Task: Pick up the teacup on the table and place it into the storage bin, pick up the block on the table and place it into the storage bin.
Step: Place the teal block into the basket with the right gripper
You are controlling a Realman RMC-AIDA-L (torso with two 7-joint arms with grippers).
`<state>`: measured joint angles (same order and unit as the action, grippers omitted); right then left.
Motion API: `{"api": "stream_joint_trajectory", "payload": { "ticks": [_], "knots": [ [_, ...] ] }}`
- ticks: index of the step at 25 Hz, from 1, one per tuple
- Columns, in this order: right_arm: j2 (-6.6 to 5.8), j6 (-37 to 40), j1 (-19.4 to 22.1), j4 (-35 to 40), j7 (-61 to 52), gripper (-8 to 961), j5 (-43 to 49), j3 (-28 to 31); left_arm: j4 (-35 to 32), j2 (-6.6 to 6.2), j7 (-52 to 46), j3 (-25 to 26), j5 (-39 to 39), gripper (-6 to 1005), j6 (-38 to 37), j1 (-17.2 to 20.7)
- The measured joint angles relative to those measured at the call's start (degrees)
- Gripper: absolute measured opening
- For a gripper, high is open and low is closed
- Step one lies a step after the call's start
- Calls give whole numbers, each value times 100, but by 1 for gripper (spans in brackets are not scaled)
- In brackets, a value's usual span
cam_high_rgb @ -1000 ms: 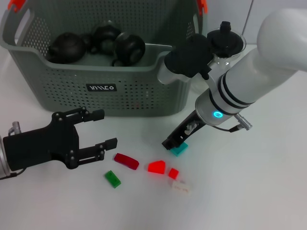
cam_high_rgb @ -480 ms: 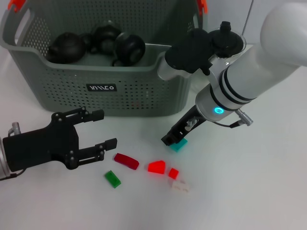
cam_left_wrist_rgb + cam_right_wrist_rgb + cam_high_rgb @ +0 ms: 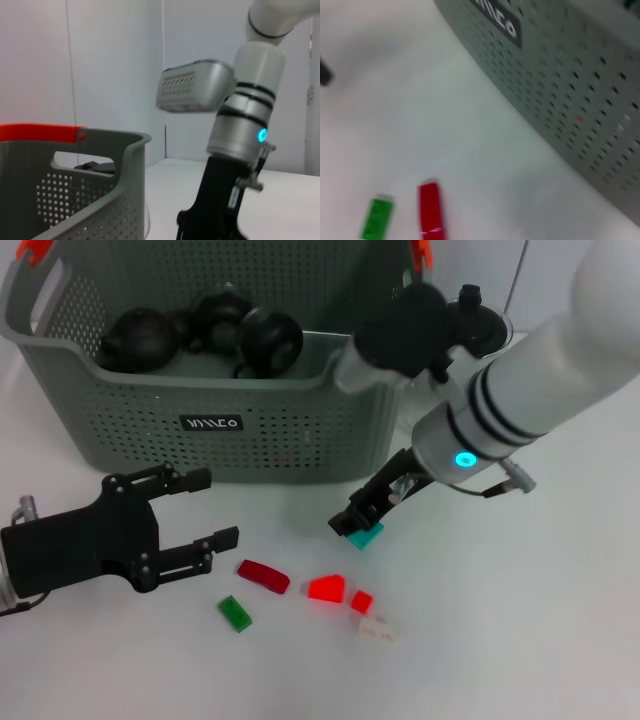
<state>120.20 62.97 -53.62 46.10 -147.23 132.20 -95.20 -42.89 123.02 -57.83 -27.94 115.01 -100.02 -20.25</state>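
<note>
The grey-green perforated storage bin (image 3: 250,430) stands at the back of the white table; it also shows in the left wrist view (image 3: 100,200) and the right wrist view (image 3: 560,90). Three black round tea vessels (image 3: 268,340) lie inside it. I see no teacup on the table. My right gripper (image 3: 355,523) is shut on a teal block (image 3: 367,534) and holds it just above the table in front of the bin's right corner. My left gripper (image 3: 205,508) is open and empty, low at the front left.
Loose blocks lie on the table in front: dark red (image 3: 263,576), bright red (image 3: 327,588), small red (image 3: 361,601), white (image 3: 377,629) and green (image 3: 235,613). A glass teapot with a black lid (image 3: 470,315) stands behind my right arm, beside the bin.
My right gripper has moved up and to the left towards the bin, carrying the teal block with it. The left arm has barely moved.
</note>
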Motion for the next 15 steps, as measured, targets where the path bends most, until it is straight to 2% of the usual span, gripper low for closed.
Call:
{"api": "stream_joint_trajectory", "payload": {
  "ticks": [6,9,11,12,15],
  "knots": [
    [6,1058,607,1410,502,428,-381,950,-3,-6,1,199,7,688,-33,106],
    [-2,1547,707,2062,710,427,-802,1539,-4,-6,3,216,7,688,-41,132],
    [-17,2007,567,2527,882,427,-1314,2253,-3,-6,4,217,6,688,-42,135],
    [-17,2007,567,2527,882,427,-1314,2253,-1,-6,4,217,6,688,-41,134],
    [-111,2174,161,2671,947,427,-1660,2925,0,-6,6,218,2,688,-46,112]
  ]
}}
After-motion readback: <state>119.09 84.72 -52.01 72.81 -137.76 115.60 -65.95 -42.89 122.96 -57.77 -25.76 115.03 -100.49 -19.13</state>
